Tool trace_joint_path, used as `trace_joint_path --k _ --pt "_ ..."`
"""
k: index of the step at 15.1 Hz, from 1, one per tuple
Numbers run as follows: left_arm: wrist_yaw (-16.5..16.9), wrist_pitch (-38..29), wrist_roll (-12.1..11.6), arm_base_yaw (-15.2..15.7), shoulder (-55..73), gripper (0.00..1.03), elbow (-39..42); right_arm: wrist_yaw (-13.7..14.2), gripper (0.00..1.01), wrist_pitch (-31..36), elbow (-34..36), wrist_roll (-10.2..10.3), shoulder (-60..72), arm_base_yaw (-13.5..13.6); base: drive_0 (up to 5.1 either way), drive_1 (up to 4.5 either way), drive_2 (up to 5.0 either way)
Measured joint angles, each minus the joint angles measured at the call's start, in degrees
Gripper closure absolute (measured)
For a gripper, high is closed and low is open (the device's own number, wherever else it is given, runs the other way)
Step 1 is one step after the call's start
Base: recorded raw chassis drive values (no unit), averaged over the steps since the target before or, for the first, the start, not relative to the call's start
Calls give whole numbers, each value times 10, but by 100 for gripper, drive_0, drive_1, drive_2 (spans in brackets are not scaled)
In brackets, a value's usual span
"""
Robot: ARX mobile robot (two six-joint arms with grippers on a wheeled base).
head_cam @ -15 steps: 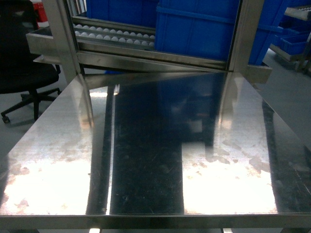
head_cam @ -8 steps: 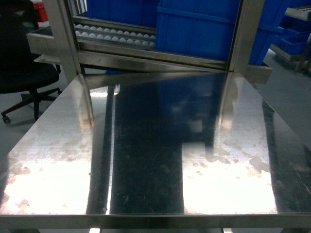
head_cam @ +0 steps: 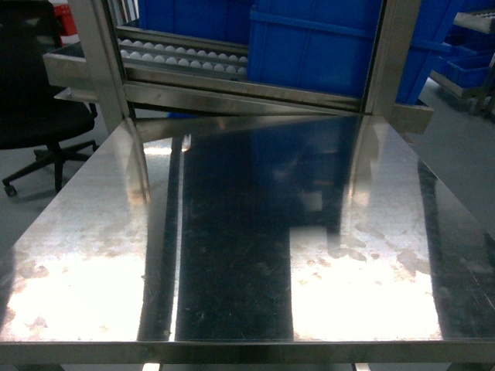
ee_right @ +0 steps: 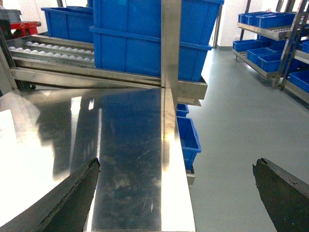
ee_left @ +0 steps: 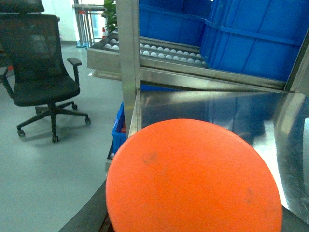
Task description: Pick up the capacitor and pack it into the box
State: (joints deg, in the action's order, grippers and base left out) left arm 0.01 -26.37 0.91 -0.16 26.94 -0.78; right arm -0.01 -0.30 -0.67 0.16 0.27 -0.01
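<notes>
The orange round-topped capacitor (ee_left: pixel 193 179) fills the lower half of the left wrist view, very close to the camera. My left gripper (ee_left: pixel 193 224) is shut on it; dark fingers show at its lower left and lower right. In the right wrist view my right gripper (ee_right: pixel 176 193) stands open with nothing between its fingers, over the right edge of the steel table (ee_right: pixel 125 145). The box is out of view. Neither gripper shows in the head view.
The steel table (head_cam: pixel 232 255) is shiny, with a steel frame post (head_cam: pixel 100 62) at its far side and a roller rack (head_cam: pixel 186 58) behind it. Blue bins (head_cam: pixel 309 46) stand on the rack and more (ee_right: pixel 188 135) on the floor at the right. A black office chair (ee_left: pixel 43 82) stands at the left.
</notes>
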Motion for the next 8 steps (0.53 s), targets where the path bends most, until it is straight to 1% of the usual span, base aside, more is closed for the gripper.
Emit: trace_joint_path --k 5,8 --pt "0 90 0 0 -93 59 0 0 3 0 0 0 0 0 0 0 0" --pt "0 130 -1 0 -134 59 0 0 3 0 0 0 0 0 0 0 0"
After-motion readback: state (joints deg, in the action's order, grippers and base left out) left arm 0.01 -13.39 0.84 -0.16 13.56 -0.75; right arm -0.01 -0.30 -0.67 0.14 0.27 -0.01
